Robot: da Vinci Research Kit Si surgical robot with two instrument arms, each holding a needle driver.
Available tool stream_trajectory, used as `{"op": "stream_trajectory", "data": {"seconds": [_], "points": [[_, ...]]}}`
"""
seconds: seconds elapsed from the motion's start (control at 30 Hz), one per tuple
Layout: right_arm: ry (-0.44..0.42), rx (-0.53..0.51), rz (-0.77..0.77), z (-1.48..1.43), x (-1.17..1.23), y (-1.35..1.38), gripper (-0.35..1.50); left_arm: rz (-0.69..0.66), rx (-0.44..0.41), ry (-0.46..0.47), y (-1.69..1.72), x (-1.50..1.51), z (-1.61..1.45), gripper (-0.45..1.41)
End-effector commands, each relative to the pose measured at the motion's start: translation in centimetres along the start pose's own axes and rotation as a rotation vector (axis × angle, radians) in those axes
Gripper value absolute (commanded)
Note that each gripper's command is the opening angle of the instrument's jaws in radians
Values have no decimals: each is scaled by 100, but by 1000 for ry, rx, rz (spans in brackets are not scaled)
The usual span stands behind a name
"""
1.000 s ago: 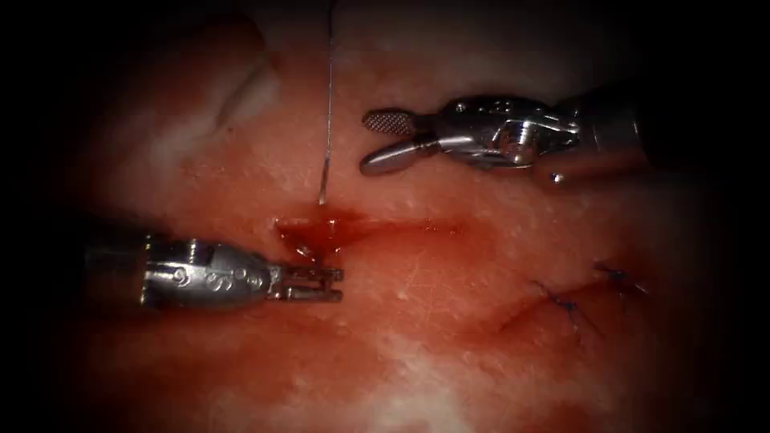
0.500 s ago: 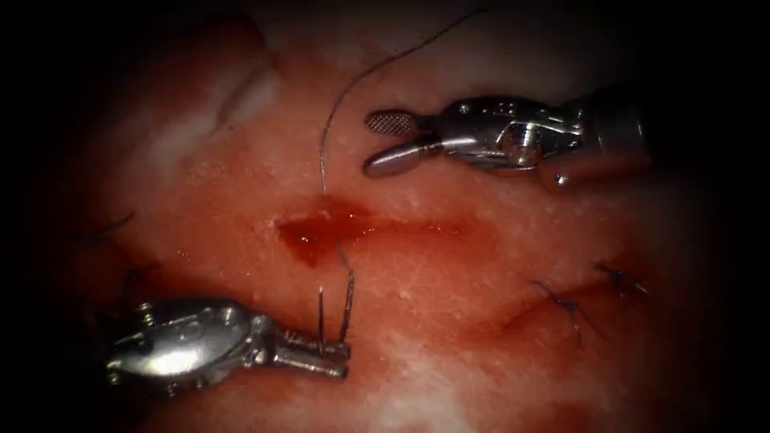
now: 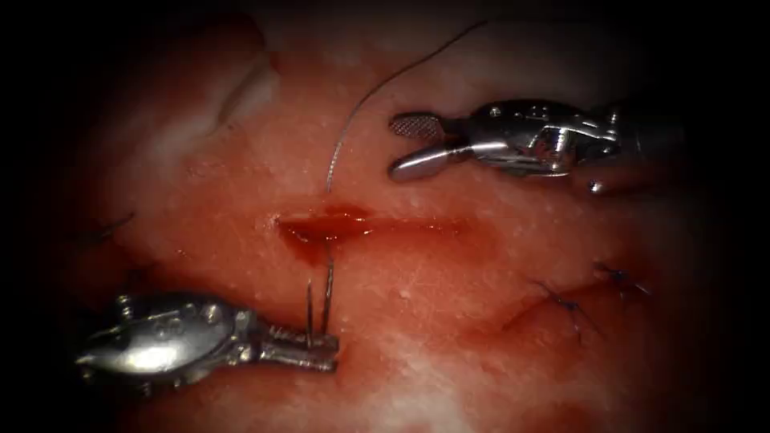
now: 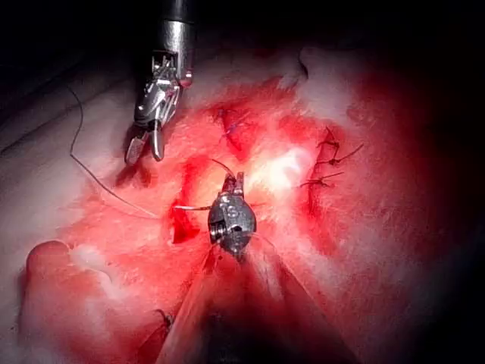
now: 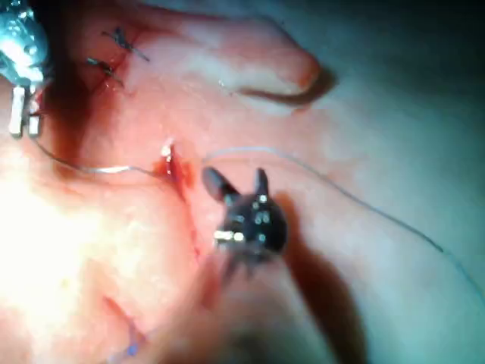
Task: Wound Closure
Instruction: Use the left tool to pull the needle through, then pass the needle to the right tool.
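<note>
Two needle drivers work over one piece of tissue point(image 3: 449, 321). At the left, the left tool point(image 3: 321, 353) lies nearly flat, its shaft reaching in from the picture's left edge and its tip pointing right; its jaws are clamped on the needle point(image 3: 318, 301), held low on its curve. Two thin steel limbs of that needle stand up just above the jaws, the longer one reaching the red fluid point(image 3: 321, 232) at the left end of the cut point(image 3: 385, 227), where it meets the tissue; whether the point is buried cannot be told. One thread point(image 3: 353, 120) climbs from the upper edge of the cut, just left of the right tool, and arcs away up and to the right. The right tool point(image 3: 417, 146) comes in level from the right, well above the cut, its two jaws spread apart and holding nothing. Below it and further right, two dark finished stitches point(image 3: 569, 306) cross a second cut
</note>
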Motion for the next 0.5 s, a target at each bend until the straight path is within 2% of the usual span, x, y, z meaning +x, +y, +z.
{"op": "stream_trajectory", "data": {"seconds": [0.03, 0.13, 0.33, 0.5], "points": [[16, -5, 15, -3, 10, -7, 63, 59, 38, -12, -4, 1, 3, -45], [31, 5, 36, -10, 18, -22, 63, 183, 125, -34, -18, 14, -6, -45], [55, 20, 99, -7, 22, -43, 49, 397, 243, -67, -44, 31, -20, -45], [57, 19, 122, -8, 27, -46, 51, 488, 269, -58, -59, 46, -23, -45]]}}
